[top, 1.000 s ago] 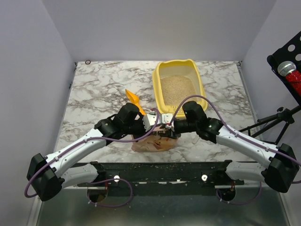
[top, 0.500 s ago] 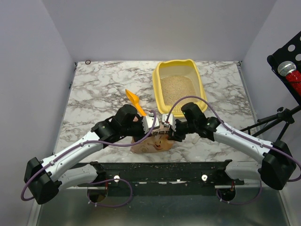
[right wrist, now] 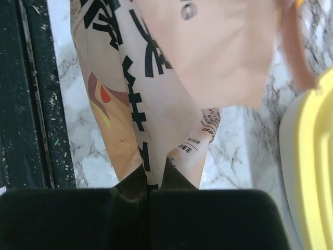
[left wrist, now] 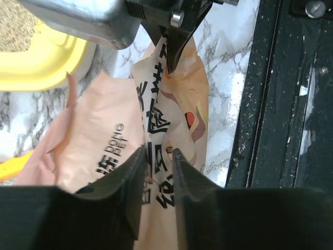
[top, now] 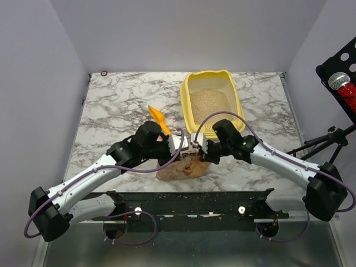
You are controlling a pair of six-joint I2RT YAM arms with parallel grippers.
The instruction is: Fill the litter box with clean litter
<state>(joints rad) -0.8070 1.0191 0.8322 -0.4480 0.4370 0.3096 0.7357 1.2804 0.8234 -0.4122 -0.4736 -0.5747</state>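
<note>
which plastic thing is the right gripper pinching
The pinkish-tan plastic bag with dark printed characters: only the right gripper pinches it, the left gripper's fingers are parted around it; the yellow plastic litter box and orange plastic scoop sit untouched.

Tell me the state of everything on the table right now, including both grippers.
Litter box: upright, partly filled.
Clean litter: a layer inside the box.
Litter bag: crumpled, pinched by the right gripper only.
Orange scoop: lying on the table, untouched.
Left gripper: fingers parted around the bag.
Right gripper: fingers shut on the bag.
</note>
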